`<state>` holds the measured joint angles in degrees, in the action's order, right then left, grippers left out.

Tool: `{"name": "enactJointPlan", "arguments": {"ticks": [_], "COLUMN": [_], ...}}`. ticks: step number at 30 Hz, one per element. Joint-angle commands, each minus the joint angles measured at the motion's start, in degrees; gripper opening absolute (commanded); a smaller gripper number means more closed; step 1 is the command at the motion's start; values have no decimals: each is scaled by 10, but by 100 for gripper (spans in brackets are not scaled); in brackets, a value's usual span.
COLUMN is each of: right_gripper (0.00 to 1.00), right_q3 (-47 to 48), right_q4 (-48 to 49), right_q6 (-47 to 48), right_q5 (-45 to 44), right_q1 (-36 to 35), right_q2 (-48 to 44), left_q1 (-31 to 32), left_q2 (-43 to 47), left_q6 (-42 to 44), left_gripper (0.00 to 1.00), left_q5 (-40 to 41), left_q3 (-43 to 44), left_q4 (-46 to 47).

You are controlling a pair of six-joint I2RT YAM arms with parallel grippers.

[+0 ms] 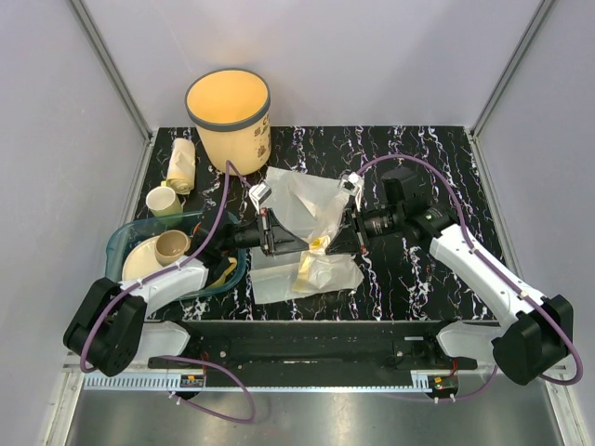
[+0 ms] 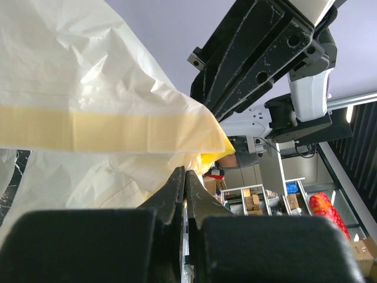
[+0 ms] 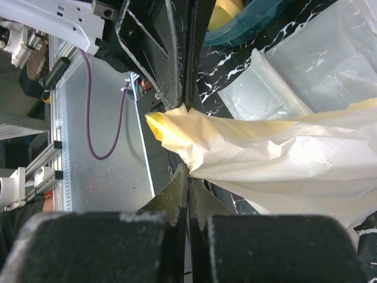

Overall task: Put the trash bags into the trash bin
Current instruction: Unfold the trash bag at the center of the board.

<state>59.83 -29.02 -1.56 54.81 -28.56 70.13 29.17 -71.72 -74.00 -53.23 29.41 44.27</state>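
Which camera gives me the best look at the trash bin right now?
Top external. It shows the whole round cream-yellow plastic bin with its dark rim band, standing upright with its mouth open. Neither wrist view shows it; the translucent whitish plastic bag fills part of both.

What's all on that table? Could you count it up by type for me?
Trash bin: 1
Teal dish tray: 1
Cups: 2, one beside the tray, one inside
Cream plate: 1
Cream roll, likely bags: 1
Trash bags: 2, one lifted, one flat
Small yellow item in tray, unclear: 1
Total: 9
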Motion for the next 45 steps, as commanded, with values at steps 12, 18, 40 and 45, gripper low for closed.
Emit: {"name": "enactJointPlan", "arguments": {"ticks": [12, 18, 40, 45], "right_gripper": [0, 0, 0, 0], "right_q3": [13, 19, 8, 13], "right_q4": [-20, -22, -57, -55], "right_q6": [49, 54, 84, 83], "right_q5": [21, 27, 33, 36], "right_q1": [-1, 0, -1, -2], "right_q2": [-22, -19, -34, -29], "left_q1": [4, 27, 49, 61], "left_q2": [-15, -32, -15, -32], "left_q6": [0, -6, 3, -2], "left_gripper": [29, 3, 33, 34], "left_q5": [-28, -27, -24, -21], "left_q3": [17, 32, 45, 56], "left_q4": [65, 80, 83, 100]}}
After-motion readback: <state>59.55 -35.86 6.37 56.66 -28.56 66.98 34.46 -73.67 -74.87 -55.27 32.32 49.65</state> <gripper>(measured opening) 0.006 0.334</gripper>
